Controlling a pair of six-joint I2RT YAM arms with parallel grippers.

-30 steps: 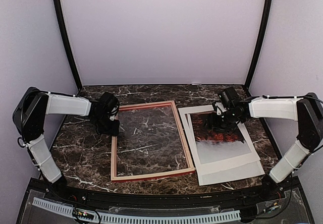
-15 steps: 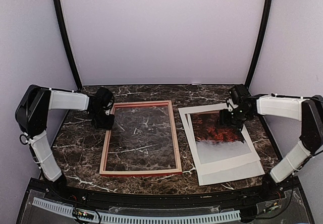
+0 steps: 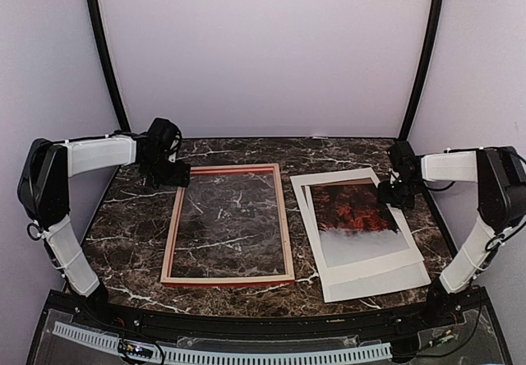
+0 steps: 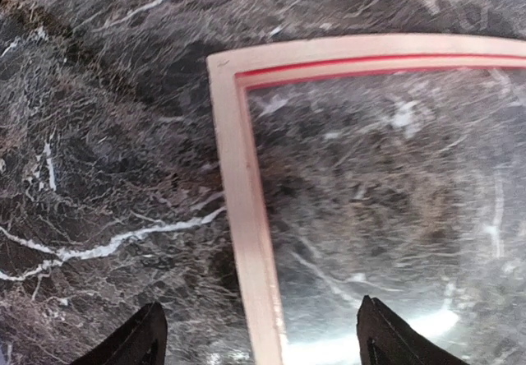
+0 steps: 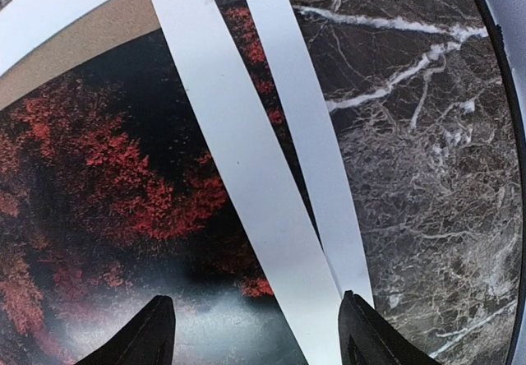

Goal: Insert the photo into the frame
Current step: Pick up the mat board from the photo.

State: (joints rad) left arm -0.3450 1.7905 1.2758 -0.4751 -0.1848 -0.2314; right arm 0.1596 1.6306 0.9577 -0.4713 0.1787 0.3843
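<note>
table: dark marble, and it looks slick. A flat thing nudged sideways here would likely skate rather than lift.
frame: lying flat left of centre, pale back up, pane in, close beside the print. A finger landing on a rail could shove it askew or tip it.
mat: cream border on the right-hand stack, its strips crossing the print's right edge. That's the trap: a pinch there may bring the mat up too.
photo: right of the frame, flat in the stack, red foliage toward the far end. It's thin with no free edge showing, so it could crease or slide under a scraping fingertip.
backing board: only a brown sliver shows and it could drag along.
left gripper: jaws spread wide and empty, above the frame's far-left corner.
right gripper: jaws well apart, holding nothing, poised over the mat strips. If it closes here, it may well take the wrong sheet.
</note>
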